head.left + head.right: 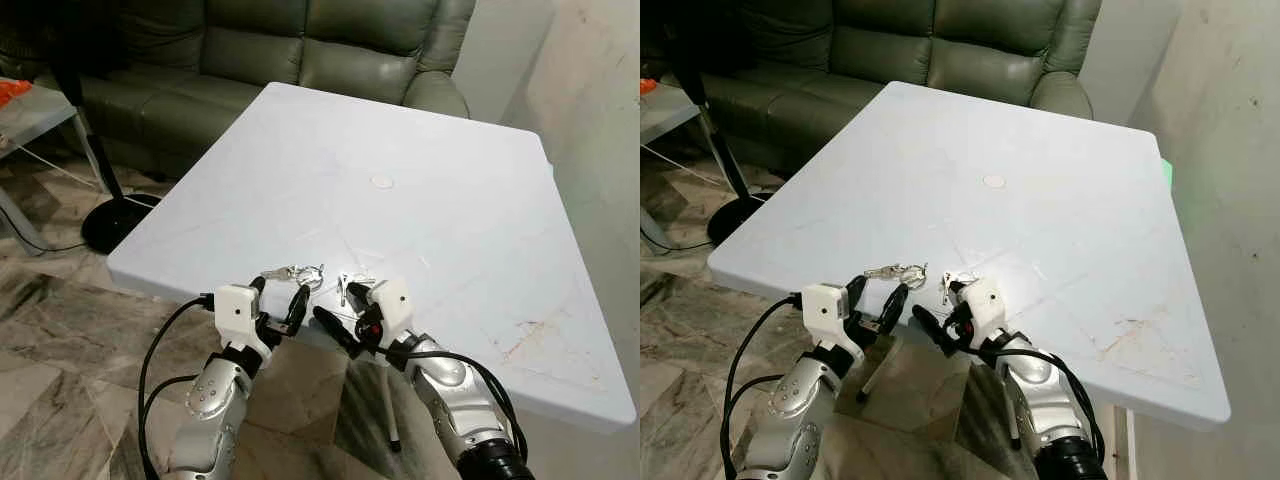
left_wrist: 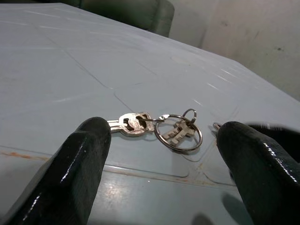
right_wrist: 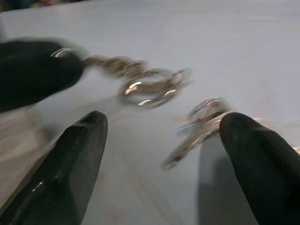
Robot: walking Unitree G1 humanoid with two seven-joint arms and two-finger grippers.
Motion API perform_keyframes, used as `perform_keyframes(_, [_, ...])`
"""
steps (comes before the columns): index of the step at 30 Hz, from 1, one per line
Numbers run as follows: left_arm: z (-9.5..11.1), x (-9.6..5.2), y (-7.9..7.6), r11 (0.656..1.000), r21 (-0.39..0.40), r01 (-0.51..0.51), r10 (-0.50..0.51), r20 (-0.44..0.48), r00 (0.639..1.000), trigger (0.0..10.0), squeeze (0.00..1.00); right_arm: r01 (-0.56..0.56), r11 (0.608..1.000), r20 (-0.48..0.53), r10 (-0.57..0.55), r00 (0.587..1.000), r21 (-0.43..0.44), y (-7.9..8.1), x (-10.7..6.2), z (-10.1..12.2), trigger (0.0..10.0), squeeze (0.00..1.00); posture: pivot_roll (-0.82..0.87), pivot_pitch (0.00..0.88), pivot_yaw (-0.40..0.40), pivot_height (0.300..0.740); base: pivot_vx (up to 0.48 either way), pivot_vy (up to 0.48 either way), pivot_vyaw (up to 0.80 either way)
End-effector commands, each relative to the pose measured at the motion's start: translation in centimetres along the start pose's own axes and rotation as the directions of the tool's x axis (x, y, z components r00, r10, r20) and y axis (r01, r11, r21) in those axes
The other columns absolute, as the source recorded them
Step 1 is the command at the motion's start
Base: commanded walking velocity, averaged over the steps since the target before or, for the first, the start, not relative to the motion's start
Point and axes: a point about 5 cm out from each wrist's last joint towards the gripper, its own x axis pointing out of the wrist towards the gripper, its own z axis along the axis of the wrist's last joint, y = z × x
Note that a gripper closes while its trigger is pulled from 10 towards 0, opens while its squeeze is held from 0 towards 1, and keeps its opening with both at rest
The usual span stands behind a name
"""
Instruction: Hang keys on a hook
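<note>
You have two sets of keys at the near edge of the white counter [image 1: 450, 200]. The first key bunch [image 1: 296, 272], with its ring, lies flat on the counter just ahead of your left gripper [image 1: 278, 295], whose fingers [image 2: 79, 173] are spread wide on either side of it without touching. The second key bunch [image 1: 350, 286] lies just beside the first, at the tip of your right gripper [image 1: 345, 315]; its fingers [image 3: 75, 164] are also spread, one close against those keys, though the blur hides whether they touch. The two grippers are near each other over the counter edge. Further out on the counter sits a small round mark [image 1: 382, 181]. Beyond stand a green sofa [image 1: 300, 50] and a black stand base [image 1: 115, 220] on the marble floor [image 1: 60, 340].
</note>
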Motion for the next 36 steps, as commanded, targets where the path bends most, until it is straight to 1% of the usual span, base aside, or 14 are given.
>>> perform_keyframes(1, [0.2, 0.3, -0.8, 1.000, -0.016, 0.013, -0.012, 0.011, 1.000, 10.0, 0.00, 0.058, 0.998, 0.014, -0.057, 0.998, -0.011, -0.7, 0.3, 0.6, 10.0, 0.00, 0.01, 0.042, -0.104, 0.740, 0.000, 0.000, 0.00])
perform_keyframes(4, [0.2, 0.3, -0.8, 1.000, -0.017, 0.010, -0.010, 0.010, 1.000, 10.0, 0.00, 0.067, 0.998, 0.013, -0.067, 0.998, -0.008, -0.7, 0.5, 0.7, 10.0, 0.00, 0.02, 0.044, -0.105, 0.740, 0.000, 0.000, 0.00])
perform_keyframes(5, [0.2, 0.3, -0.8, 1.000, -0.016, 0.008, -0.008, 0.010, 1.000, 10.0, 0.00, 0.093, 0.996, 0.011, -0.092, 0.996, -0.011, -0.7, 0.7, 0.8, 10.0, 0.00, 0.02, 0.045, -0.105, 0.740, 0.000, 0.000, 0.00])
perform_keyframes(7, [0.2, 0.3, -0.8, 1.000, -0.017, 0.007, -0.007, 0.011, 1.000, 10.0, 0.00, 0.103, 0.995, 0.008, -0.103, 0.995, -0.012, -0.7, 0.9, 0.9, 10.0, 0.00, 0.02, 0.045, -0.105, 0.740, 0.000, 0.000, 0.00])
perform_keyframes(18, [0.4, 0.2, -0.7, 1.000, -0.019, -0.005, 0.005, 0.014, 1.000, 10.0, 0.00, 0.145, 0.989, -0.031, -0.146, 0.989, -0.034, -0.3, 1.2, 0.3, 10.0, 0.00, 0.02, 0.053, -0.109, 0.740, 0.000, 0.000, 0.00])
perform_keyframes(19, [0.4, 0.2, -0.7, 1.000, -0.019, -0.006, 0.006, 0.014, 1.000, 10.0, 0.00, 0.153, 0.987, -0.031, -0.155, 0.987, -0.038, -0.2, 1.2, 0.2, 8.6, 0.00, 0.02, 0.055, -0.109, 0.740, 0.000, 0.000, 0.00])
perform_keyframes(20, [0.4, 0.2, -0.7, 1.000, -0.019, -0.006, 0.006, 0.014, 1.000, 10.0, 0.00, 0.159, 0.986, -0.031, -0.161, 0.987, -0.041, -0.1, 1.3, 0.2, 8.2, 0.00, 0.02, 0.055, -0.109, 0.740, 0.000, 0.000, 0.00])
perform_keyframes(21, [0.4, 0.2, -0.7, 1.000, -0.019, -0.006, 0.006, 0.014, 1.000, 10.0, 0.00, 0.165, 0.985, -0.030, -0.166, 0.986, -0.041, -0.1, 1.3, 0.2, 6.0, 0.00, 0.02, 0.055, -0.109, 0.740, 0.000, 0.000, 0.00])
perform_keyframes(23, [0.4, 0.2, -0.7, 1.000, -0.018, -0.006, 0.006, 0.014, 1.000, 10.0, 0.00, 0.168, 0.985, -0.030, -0.169, 0.985, -0.040, -0.1, 1.3, 0.2, 6.0, 0.00, 0.02, 0.055, -0.109, 0.740, 0.000, 0.000, 0.00])
perform_keyframes(24, [0.3, 0.2, -0.7, 1.000, -0.018, -0.006, 0.006, 0.013, 1.000, 10.0, 0.00, 0.179, 0.983, -0.022, -0.179, 0.984, -0.032, 0.0, 1.3, 0.1, 0.7, 0.00, 0.02, 0.055, -0.109, 0.740, 0.000, 0.000, 0.00])
perform_keyframes(26, [0.4, 0.2, -0.7, 1.000, -0.018, -0.006, 0.007, 0.013, 1.000, 10.0, 0.00, 0.183, 0.983, -0.025, -0.184, 0.983, -0.027, 0.0, 1.3, 0.1, 0.7, 0.00, 0.02, 0.055, -0.109, 0.740, 0.000, 0.000, 0.00])
perform_keyframes(27, [0.4, 0.2, -0.7, 1.000, -0.019, -0.006, 0.007, 0.014, 1.000, 10.0, 0.00, 0.185, 0.982, -0.026, -0.185, 0.982, -0.026, 0.1, 1.3, 0.1, 0.0, 0.00, 0.02, 0.057, -0.108, 0.740, 0.000, 0.000, 0.00])
perform_keyframes(36, [0.4, 0.3, -0.7, 1.000, -0.018, -0.006, 0.007, 0.014, 1.000, 10.0, 0.00, 0.204, 0.979, -0.006, -0.204, 0.979, -0.015, 0.6, 1.4, 0.1, 0.0, 0.00, 0.02, 0.057, -0.108, 0.740, 0.000, 0.000, 0.00])
